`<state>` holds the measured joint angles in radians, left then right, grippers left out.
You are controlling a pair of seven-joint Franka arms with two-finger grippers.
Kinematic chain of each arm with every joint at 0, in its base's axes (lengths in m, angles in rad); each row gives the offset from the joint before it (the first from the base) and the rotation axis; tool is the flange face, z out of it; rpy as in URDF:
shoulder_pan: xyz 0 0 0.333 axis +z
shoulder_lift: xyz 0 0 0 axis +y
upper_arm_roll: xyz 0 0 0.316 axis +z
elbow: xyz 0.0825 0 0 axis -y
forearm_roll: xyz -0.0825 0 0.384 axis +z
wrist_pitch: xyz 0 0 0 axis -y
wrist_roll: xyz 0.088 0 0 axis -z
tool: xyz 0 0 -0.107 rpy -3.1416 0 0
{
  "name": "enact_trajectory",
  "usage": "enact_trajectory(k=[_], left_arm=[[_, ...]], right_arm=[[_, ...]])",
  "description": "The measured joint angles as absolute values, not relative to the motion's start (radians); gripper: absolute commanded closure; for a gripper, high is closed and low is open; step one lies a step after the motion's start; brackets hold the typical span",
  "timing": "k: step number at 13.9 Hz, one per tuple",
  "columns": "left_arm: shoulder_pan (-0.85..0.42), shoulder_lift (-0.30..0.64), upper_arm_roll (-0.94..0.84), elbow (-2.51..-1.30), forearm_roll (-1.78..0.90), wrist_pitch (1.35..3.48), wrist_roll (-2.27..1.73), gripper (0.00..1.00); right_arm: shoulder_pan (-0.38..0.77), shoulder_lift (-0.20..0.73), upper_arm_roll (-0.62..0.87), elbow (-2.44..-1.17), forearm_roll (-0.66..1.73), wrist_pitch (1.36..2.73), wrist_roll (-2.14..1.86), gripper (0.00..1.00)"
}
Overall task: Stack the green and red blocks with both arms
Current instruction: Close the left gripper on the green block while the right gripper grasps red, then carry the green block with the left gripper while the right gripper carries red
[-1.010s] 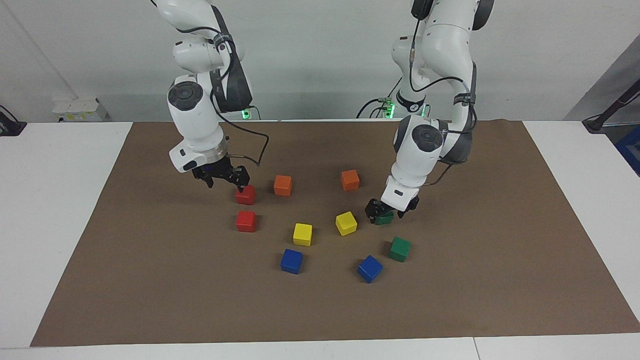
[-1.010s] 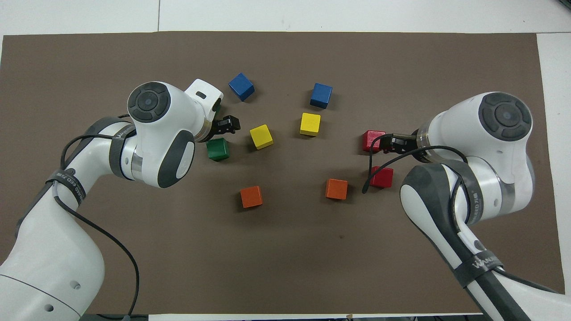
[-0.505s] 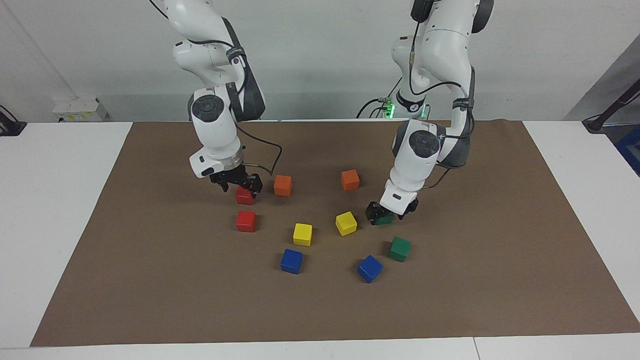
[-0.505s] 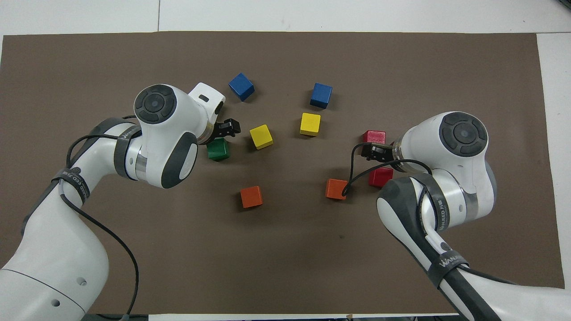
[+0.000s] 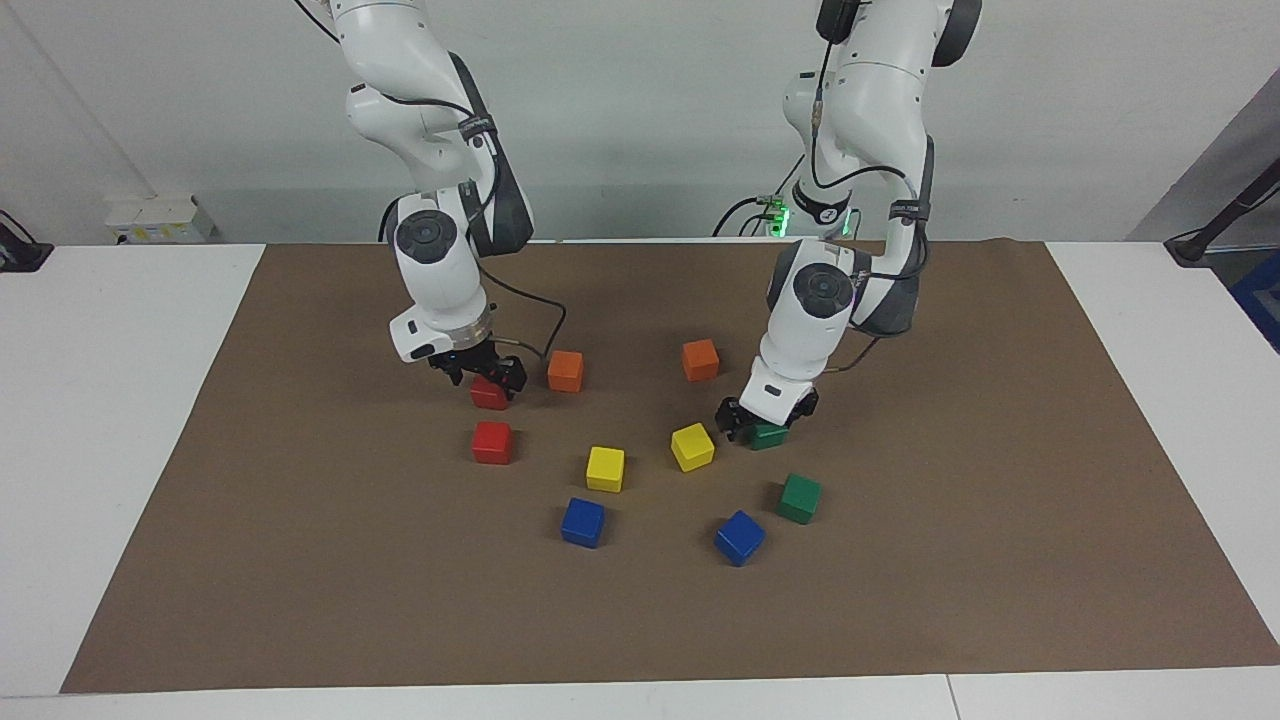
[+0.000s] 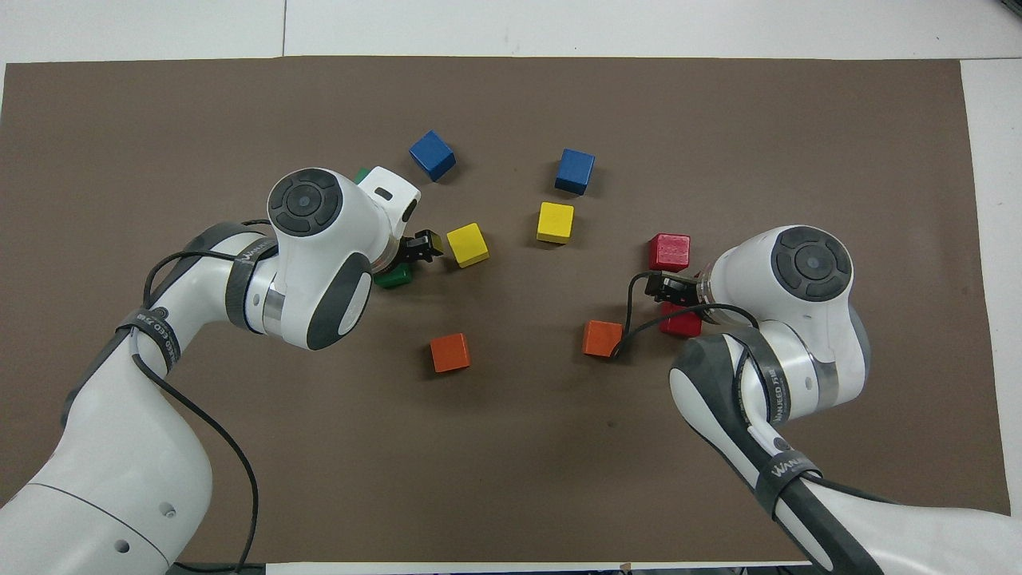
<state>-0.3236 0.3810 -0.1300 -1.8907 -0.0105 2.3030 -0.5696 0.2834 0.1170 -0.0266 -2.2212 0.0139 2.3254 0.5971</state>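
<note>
Two end effectors low: left [image 5: 757,420] at green block [image 5: 770,436], right [image 5: 483,371] at red block [image 5: 489,394]

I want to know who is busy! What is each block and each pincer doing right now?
Left pincer: down at the green block nearer the robots.
That green block: flat on the mat, under the pincer.
Other green block: alone, untouched.
Right pincer: down at the red block nearer the robots.
That red block: on the mat.
Other red block: alone, untouched.
Nothing is stacked.
</note>
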Motion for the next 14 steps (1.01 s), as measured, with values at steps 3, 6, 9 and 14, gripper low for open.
enact_trajectory(k=[3, 6, 9, 14], left_arm=[[-0.324, 0.38, -0.129, -1.904, 0.009, 2.304, -0.571, 0.63], [-0.324, 0.379, -0.129, -1.913, 0.041, 2.304, -0.572, 1.0], [-0.323, 0.377, -0.125, -1.914, 0.051, 2.305, -0.572, 1.0], [-0.271, 0.343, -0.109, -1.89, 0.054, 2.294, -0.561, 1.0]], right_arm=[[0.283, 0.116, -0.027, -2.231, 0.014, 2.332, 0.597, 0.0], [0.284, 0.114, -0.026, -2.25, 0.014, 2.335, 0.587, 0.0], [0.286, 0.114, -0.026, -2.261, 0.014, 2.335, 0.585, 0.06], [0.298, 0.113, -0.027, -2.262, 0.014, 2.338, 0.507, 0.68]])
